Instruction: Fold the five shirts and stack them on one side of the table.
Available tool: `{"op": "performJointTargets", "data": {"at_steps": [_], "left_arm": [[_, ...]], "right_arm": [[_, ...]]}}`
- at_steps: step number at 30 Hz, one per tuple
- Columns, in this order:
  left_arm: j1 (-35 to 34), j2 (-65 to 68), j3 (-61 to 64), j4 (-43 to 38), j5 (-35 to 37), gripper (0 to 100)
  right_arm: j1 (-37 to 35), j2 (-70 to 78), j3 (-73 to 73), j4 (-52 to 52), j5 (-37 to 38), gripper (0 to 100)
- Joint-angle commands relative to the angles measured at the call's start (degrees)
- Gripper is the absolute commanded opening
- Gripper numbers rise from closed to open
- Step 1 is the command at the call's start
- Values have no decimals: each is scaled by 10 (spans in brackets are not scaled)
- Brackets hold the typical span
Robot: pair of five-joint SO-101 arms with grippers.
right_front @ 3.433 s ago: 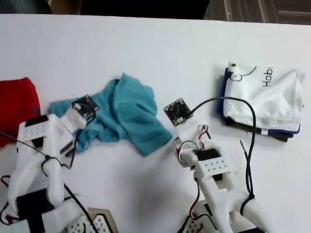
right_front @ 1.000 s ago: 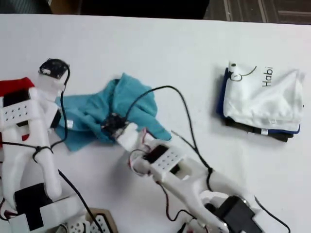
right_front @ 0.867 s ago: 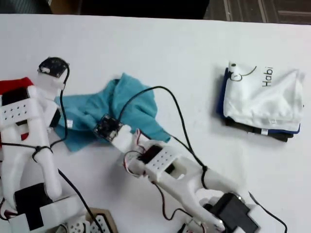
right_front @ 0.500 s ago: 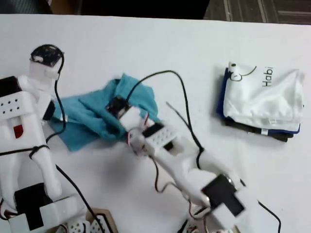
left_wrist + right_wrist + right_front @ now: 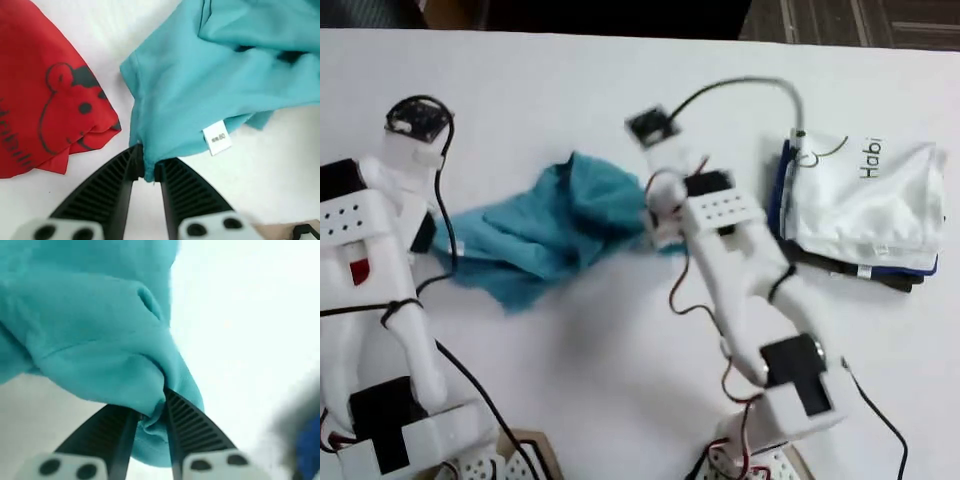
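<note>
Teal and softly creased, the shirt (image 5: 545,235) lies rumpled across the middle of the smooth white counter (image 5: 620,100), drawn out between the two arms. The left claw (image 5: 148,167) is clenched on a corner of its hem, near a small white tag (image 5: 217,136), with ribbed black fingers (image 5: 110,185) pinching the cloth. The right claw (image 5: 150,422) is clenched on a bunched fold at the shirt's other end. A red shirt (image 5: 45,95) with a dark bear print lies just beside the left claw. Folded shirts, white on top, sit in a flat stack (image 5: 865,205) at the counter's right side.
</note>
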State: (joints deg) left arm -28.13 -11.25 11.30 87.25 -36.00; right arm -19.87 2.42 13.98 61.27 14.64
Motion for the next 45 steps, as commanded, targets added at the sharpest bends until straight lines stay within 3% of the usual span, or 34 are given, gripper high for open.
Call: {"op": "performJointTargets", "data": {"at_steps": [1,5,14,23,27,31,34,39,45], "left_arm": [[-4,-3,1,-26,3,26],[-5,-7,-51,-12,4,26],[-6,-5,-253,112,6,26],[-11,-2,-196,84,3,26],[-29,-2,-169,52,3,26],[-36,-2,-162,40,2,26],[-36,-2,-160,45,2,26],[-33,-2,-132,40,2,26],[-36,-2,-127,44,2,26]], "right_arm": [[16,-87,-64,31,17,20],[16,-156,-88,65,19,20],[73,-302,-54,73,18,20],[82,-309,139,182,51,21],[91,-310,145,294,99,21],[138,-325,102,342,160,22],[175,-371,43,343,169,80],[132,-428,-13,292,122,338],[69,-422,-11,156,40,326]]}}
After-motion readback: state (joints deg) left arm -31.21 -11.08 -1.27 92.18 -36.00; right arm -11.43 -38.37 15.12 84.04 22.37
